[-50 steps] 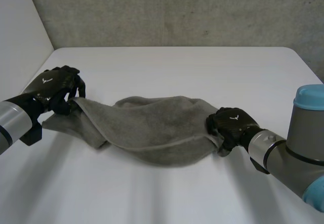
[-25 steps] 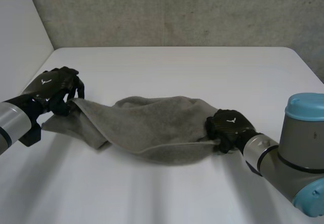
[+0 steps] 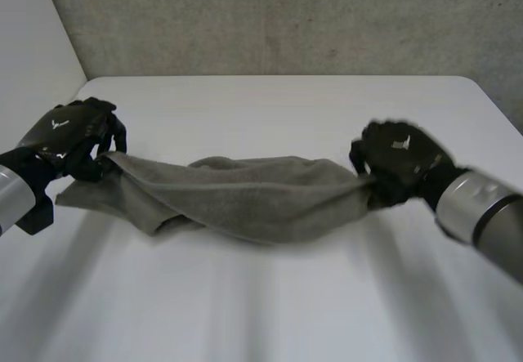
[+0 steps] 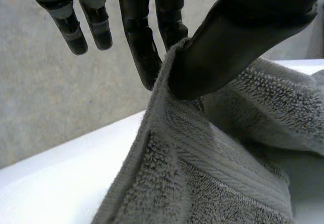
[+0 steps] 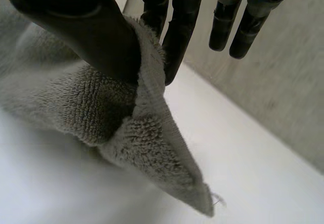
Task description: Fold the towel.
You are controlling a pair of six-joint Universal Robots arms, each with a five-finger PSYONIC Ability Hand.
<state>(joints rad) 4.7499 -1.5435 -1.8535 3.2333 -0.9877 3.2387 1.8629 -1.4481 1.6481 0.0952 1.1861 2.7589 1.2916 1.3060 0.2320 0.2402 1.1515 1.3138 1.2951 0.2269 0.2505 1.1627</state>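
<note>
A grey towel (image 3: 245,194) stretches across the middle of the white table (image 3: 278,109), bunched and sagging between my two hands. My left hand (image 3: 69,133) holds its left end a little off the table. In the left wrist view the thumb (image 4: 228,47) pinches the towel's edge (image 4: 167,133) against a finger. My right hand (image 3: 400,159) holds the right end, raised above the table. In the right wrist view its thumb (image 5: 96,27) presses a towel corner (image 5: 152,148) against the fingers (image 5: 177,37), and the corner tip hangs down below the hand.
A grey concrete wall (image 3: 286,19) stands behind the table's far edge. A white panel (image 3: 33,43) rises at the far left. My right forearm (image 3: 482,215) reaches in over the table's right side.
My right hand has closed on the towel's right end and lifted it up and to the right. The left hand has drawn its end slightly left, pulling the towel straighter.
</note>
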